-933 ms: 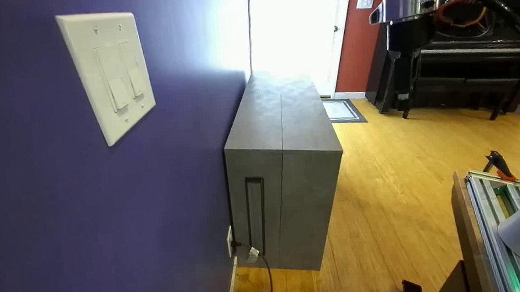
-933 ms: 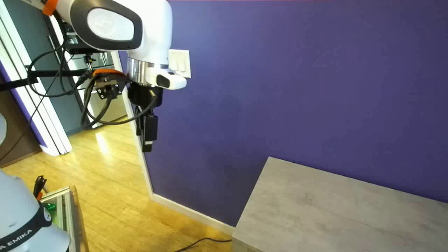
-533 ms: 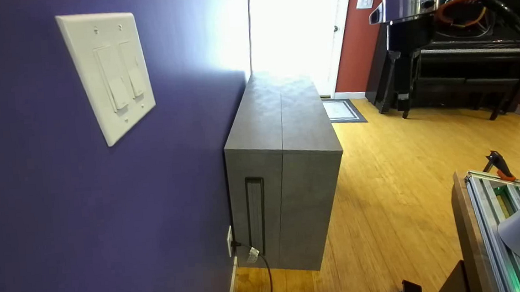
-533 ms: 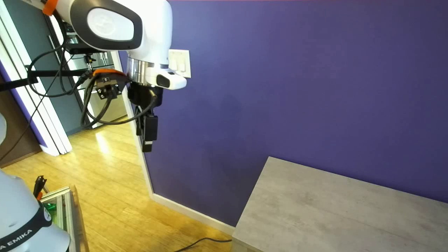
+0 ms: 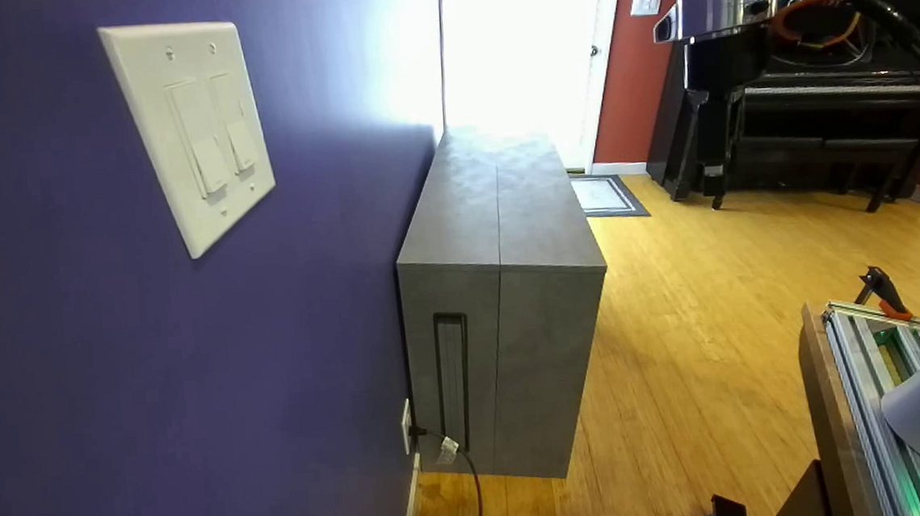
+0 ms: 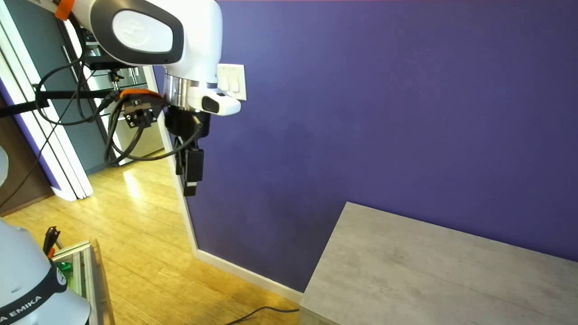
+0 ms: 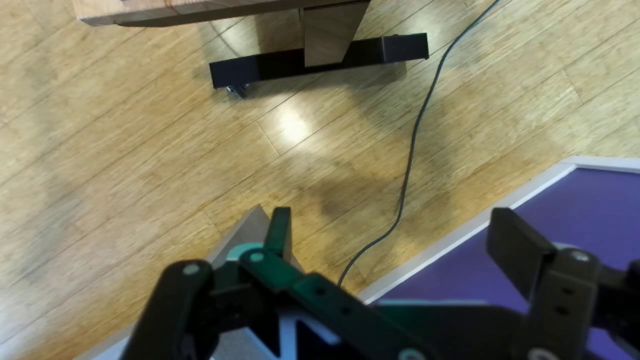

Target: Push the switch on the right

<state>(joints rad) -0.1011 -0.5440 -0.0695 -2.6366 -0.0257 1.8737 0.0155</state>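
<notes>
Switch (image 5: 234,124) (right-hand, 1 of 2) sits in the wall plate (image 5: 146,102). My gripper (image 7: 392,226) hangs well away, jaws apart; I see no recent change, so pressing likely remains pending.

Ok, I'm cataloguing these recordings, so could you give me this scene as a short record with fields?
target: right-hand rocker switch
mounting: two-switch wall plate on purple wall
tool: claw, open, holding nothing, pointing down
contact: none; claw apart from two-switch wall plate
power: dark cord plugged into wall outlet
background: black upright piano
floor: wood planks
</notes>
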